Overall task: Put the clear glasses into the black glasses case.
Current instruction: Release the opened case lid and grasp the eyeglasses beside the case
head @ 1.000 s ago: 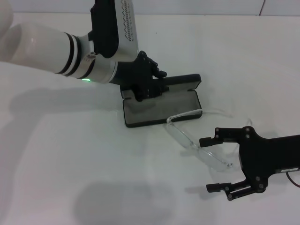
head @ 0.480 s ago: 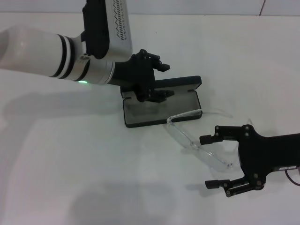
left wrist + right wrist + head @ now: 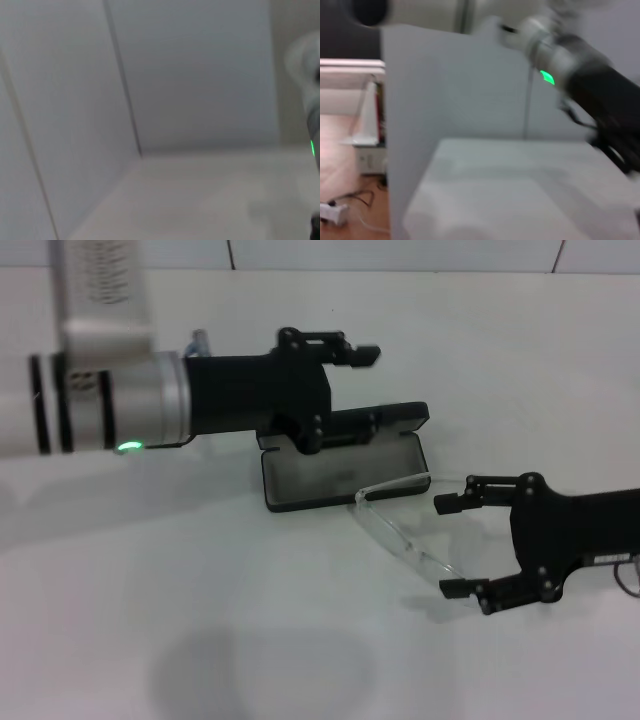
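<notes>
The glasses [image 3: 405,530] lie on the table just beside the open case [image 3: 340,465]. They are well below the wide-open right gripper [image 3: 455,547]; lowering it, then closing, comes next. The open left gripper [image 3: 350,380] hovers over the case.

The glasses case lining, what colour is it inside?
Grey, inside the black glasses case; the head view shows it best.

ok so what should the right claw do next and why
Probably ease the right claw toward the clear glasses and close on the lens end. Its fingers are spread well above the glasses without gripping. The glasses lie on the table, one arm resting on the open black glasses case, while the left claw hovers above the case.
</notes>
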`<state>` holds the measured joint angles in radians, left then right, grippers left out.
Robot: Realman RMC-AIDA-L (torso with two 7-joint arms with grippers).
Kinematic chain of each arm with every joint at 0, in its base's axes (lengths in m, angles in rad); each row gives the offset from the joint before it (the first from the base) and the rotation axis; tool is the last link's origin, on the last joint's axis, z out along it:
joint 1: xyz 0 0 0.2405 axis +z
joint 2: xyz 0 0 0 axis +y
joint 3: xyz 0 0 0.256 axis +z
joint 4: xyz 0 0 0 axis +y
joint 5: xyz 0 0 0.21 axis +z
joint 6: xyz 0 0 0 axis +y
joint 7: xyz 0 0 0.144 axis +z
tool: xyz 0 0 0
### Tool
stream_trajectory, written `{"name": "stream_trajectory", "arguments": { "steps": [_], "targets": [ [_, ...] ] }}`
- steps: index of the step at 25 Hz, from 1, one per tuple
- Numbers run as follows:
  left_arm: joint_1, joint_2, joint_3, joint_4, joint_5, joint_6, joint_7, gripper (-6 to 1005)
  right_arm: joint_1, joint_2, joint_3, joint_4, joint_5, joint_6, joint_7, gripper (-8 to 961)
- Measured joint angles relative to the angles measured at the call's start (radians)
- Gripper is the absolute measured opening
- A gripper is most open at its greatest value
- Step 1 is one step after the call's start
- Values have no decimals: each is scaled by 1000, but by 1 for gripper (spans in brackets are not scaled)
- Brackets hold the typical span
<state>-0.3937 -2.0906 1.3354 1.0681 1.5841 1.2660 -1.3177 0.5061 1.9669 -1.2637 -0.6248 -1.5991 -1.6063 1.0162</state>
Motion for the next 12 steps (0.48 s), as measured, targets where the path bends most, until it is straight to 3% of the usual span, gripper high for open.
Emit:
{"name": "stream_trajectory", "arguments": {
  "steps": [4,8,12],
  "targets": [
    [74,-1,15,-126,-233,18,172,622,-25,3,3,-177,-88,25,196,826],
    [89,-2,18,-271,-362,92,329,621,-28,23,3,-407,-271,44,492,825],
    [84,-1,13,-406,-445,150,471,621,21,46,-11,-555,-456,14,764,824]
  ]
}}
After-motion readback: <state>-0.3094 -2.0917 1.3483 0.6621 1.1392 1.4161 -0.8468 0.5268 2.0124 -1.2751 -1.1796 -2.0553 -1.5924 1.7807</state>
